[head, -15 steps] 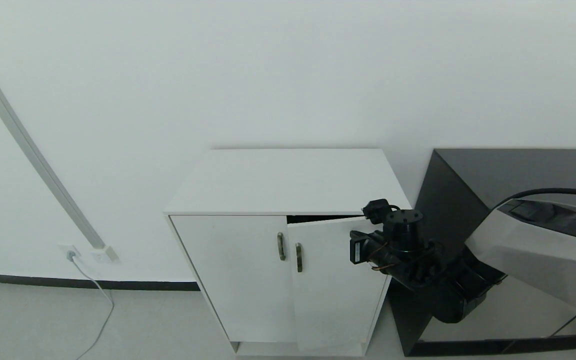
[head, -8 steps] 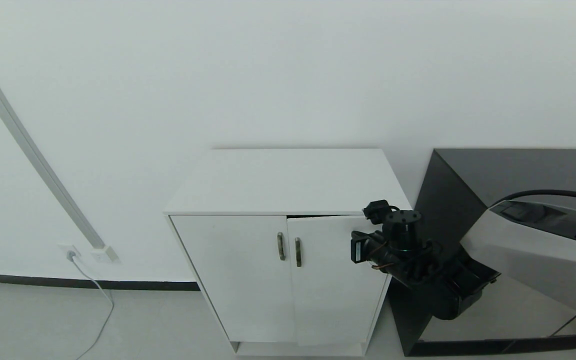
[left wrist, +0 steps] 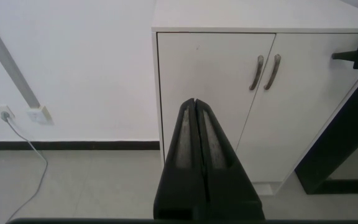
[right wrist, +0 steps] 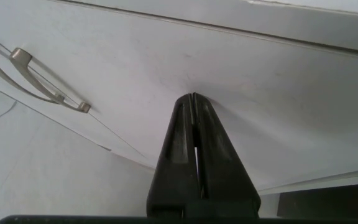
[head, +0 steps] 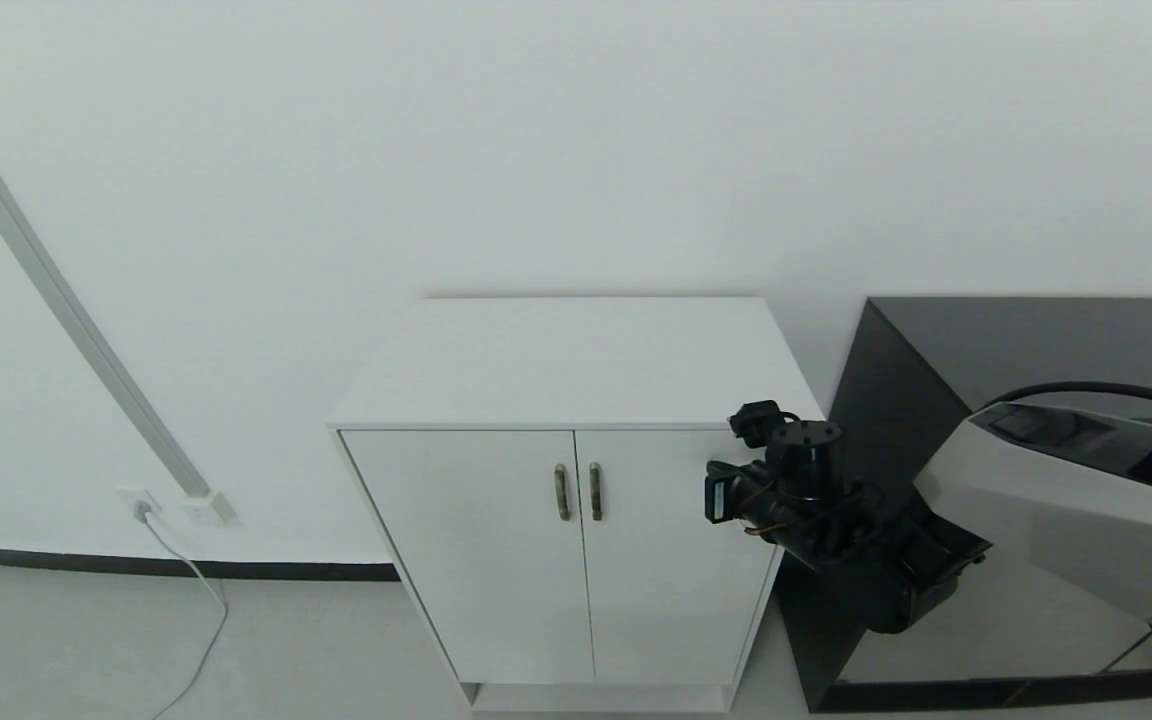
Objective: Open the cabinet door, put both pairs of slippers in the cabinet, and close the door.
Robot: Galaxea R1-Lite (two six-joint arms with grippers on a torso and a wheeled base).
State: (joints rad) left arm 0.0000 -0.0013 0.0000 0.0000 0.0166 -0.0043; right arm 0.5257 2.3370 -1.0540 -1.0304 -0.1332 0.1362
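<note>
The left tool [left wrist: 195, 106], pinched together, is held well short of the cabinet [head: 566, 365], the right tool [right wrist: 194, 98], likewise pinched together, is set tip-first against the right door [head: 671, 580], which is seen flush shut, before the white wall [head: 576, 150]

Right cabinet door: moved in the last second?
Yes. The right door swung shut: the dark gap under the cabinet top is gone, its handle now level with the left door's handle.

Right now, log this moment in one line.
cabinet doors: both shut | right gripper: shut, tip on right door | left gripper: shut, touching nothing
</note>
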